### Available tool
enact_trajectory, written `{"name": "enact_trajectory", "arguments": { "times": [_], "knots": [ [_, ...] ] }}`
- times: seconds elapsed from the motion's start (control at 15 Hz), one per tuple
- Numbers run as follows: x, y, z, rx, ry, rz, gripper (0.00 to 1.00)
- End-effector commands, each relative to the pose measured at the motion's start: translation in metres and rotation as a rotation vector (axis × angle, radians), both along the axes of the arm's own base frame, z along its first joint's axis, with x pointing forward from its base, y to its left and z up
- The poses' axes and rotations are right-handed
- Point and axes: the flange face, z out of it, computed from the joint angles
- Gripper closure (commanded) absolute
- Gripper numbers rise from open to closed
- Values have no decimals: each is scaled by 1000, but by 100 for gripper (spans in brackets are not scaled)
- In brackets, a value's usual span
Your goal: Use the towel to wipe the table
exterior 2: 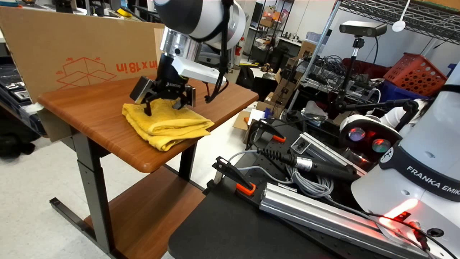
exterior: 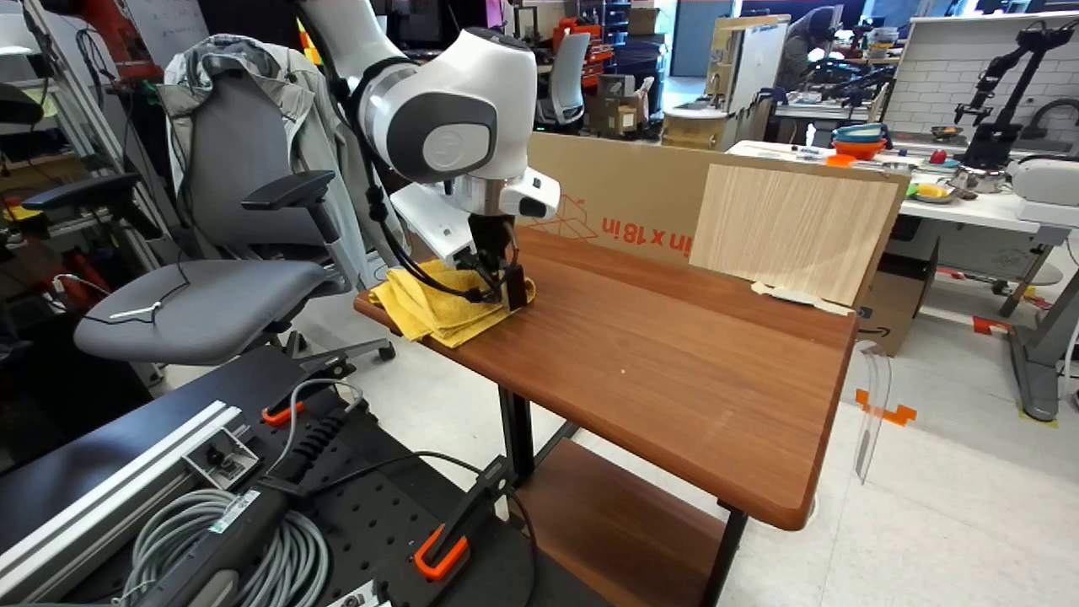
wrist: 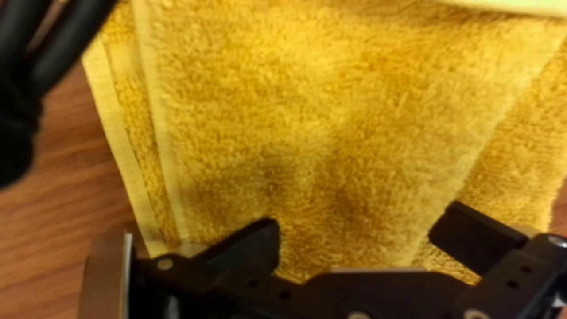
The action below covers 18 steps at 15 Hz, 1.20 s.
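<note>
The mustard-yellow towel [exterior: 434, 314] lies folded in layers at a corner of the reddish-brown table [exterior: 666, 371], partly over its edge. In an exterior view the towel [exterior 2: 176, 124] shows a thick rolled fold toward the near side of the table [exterior 2: 93, 108]. My gripper [exterior 2: 162, 109] points down onto the towel, its fingertips at or just above the cloth; contact is hard to judge. In the wrist view the towel [wrist: 310, 102] fills most of the picture. There my gripper [wrist: 357, 225] has its jaws wide apart, with flat cloth beneath the gap and none visibly pinched.
A cardboard sheet [exterior: 607, 190] stands along the table's far side, with a pale plywood board [exterior: 792, 223] leaning against it. A grey office chair [exterior: 211, 308] is beside the towel's end. The black bench [exterior 2: 222, 223] carries clamps, coiled cable and an aluminium rail [exterior 2: 320, 219].
</note>
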Motion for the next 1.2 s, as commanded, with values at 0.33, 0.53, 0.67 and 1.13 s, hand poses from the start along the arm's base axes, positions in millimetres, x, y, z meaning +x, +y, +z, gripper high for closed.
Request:
{"name": "enact_trajectory", "arguments": {
  "times": [0.33,0.53,0.67,1.13],
  "knots": [
    [18,-15,3,21,-20,-81,0],
    [29,-27,4,28,-36,-105,0],
    [27,-20,20,49,-62,-86,0],
    [39,0,79,115,-155,-51,0]
  ]
}}
